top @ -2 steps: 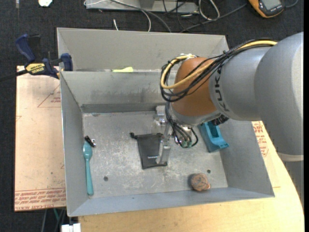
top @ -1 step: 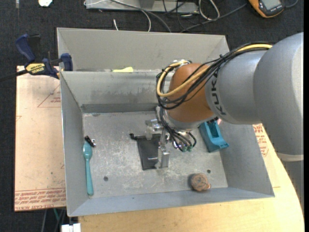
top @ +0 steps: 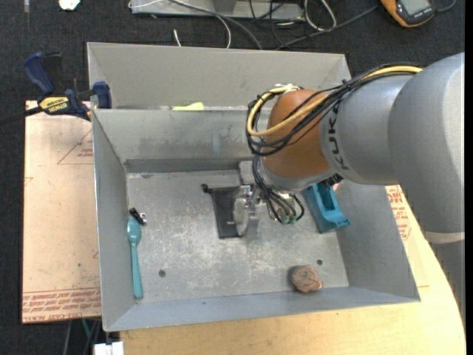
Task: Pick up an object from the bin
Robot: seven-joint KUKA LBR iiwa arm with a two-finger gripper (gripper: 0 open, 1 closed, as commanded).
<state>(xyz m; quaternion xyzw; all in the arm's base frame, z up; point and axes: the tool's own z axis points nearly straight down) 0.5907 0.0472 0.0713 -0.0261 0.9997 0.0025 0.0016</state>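
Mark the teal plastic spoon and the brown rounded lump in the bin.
teal plastic spoon (top: 136, 265), camera view, on its handle.
brown rounded lump (top: 304, 278), camera view, on its middle.

We're in a robotics lab, no question: a big grey KUKA arm (top: 414, 124) reaches in from the right over a grey metal bin (top: 111, 198). Loose cables (top: 295, 6) snake across dark carpet (top: 44, 50) on the far side, and an orange handheld unit (top: 405, 0) with a screen lies far right.
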